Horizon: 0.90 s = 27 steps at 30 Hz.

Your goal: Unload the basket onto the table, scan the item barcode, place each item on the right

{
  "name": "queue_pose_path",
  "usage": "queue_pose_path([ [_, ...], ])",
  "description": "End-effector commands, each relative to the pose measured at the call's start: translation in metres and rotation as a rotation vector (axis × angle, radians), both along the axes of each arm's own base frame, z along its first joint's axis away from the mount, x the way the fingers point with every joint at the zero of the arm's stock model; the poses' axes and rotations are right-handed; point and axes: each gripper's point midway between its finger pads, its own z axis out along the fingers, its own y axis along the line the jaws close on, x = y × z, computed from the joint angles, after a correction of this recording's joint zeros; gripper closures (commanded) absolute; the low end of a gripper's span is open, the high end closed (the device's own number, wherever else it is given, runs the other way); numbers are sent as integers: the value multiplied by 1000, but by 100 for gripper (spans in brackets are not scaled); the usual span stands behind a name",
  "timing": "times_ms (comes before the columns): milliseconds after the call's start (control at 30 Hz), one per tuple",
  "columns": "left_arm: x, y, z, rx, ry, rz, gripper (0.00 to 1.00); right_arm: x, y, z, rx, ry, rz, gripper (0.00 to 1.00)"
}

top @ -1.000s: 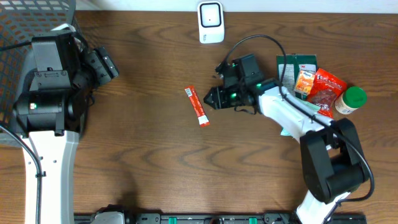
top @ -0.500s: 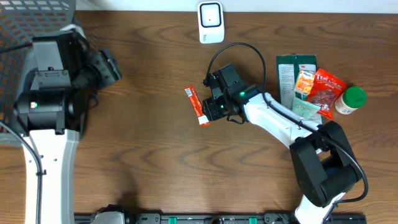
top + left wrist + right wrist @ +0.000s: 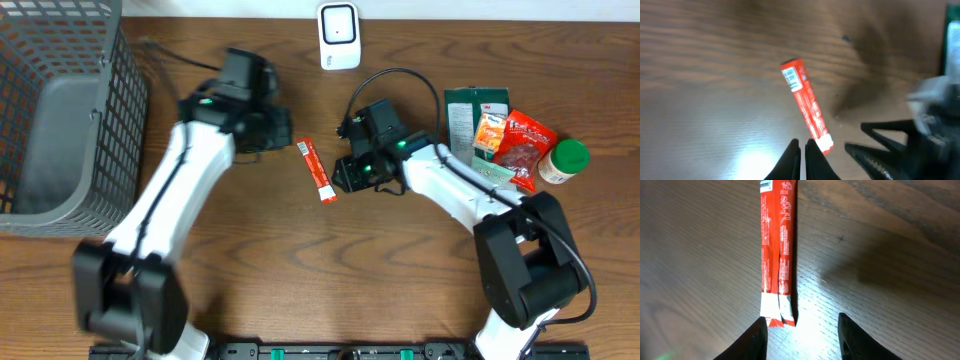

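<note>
Red stick packet (image 3: 316, 170) is lying flat on the bench (image 3: 250, 250), below the scanner (image 3: 339, 35). Right claw (image 3: 802, 335) is hovering at its lower end, spread, gripping nothing. Left claw (image 3: 801, 150), newly swung over from the basket (image 3: 60, 110), is still moving toward it, clenched and empty, high above the bench. Pickup is judged still pending.

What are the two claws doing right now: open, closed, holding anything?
Left gripper: closed, holding nothing.
Right gripper: open, fingers above and beside the red packet's end, not gripping it.
</note>
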Motion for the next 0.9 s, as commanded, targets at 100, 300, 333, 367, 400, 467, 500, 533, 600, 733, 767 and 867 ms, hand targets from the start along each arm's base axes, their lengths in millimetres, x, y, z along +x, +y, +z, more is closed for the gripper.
queue_pose_path([
  [100,6,-23,-65,30,80,-92,93,4,-9,8,129,58,12,62],
  [300,7,-33,-101,2,130,-137,93,7,-15,9,135,54,6,67],
  [333,7,-33,-105,5,136,-142,93,7,-14,9,140,55,8,65],
  [367,7,-33,-110,10,144,-146,93,7,-14,9,142,54,8,63],
  [400,6,-32,-114,15,150,-146,93,7,-13,10,142,54,8,61],
  [467,6,-32,-125,19,165,-144,92,7,-13,10,143,52,9,60],
  [500,6,-32,-130,21,173,-144,92,8,-13,9,143,52,9,60],
  [533,6,-32,-134,23,180,-144,93,8,-13,8,145,53,10,60],
  [600,4,-31,-141,27,196,-143,92,7,-11,5,153,64,13,60],
  [733,0,-28,-146,43,216,-139,93,0,-3,-10,202,130,34,61],
  [767,-1,-28,-146,45,219,-139,92,-2,0,-15,225,150,43,61],
  [867,-2,-27,-147,48,226,-138,93,-6,14,-28,315,202,78,63],
])
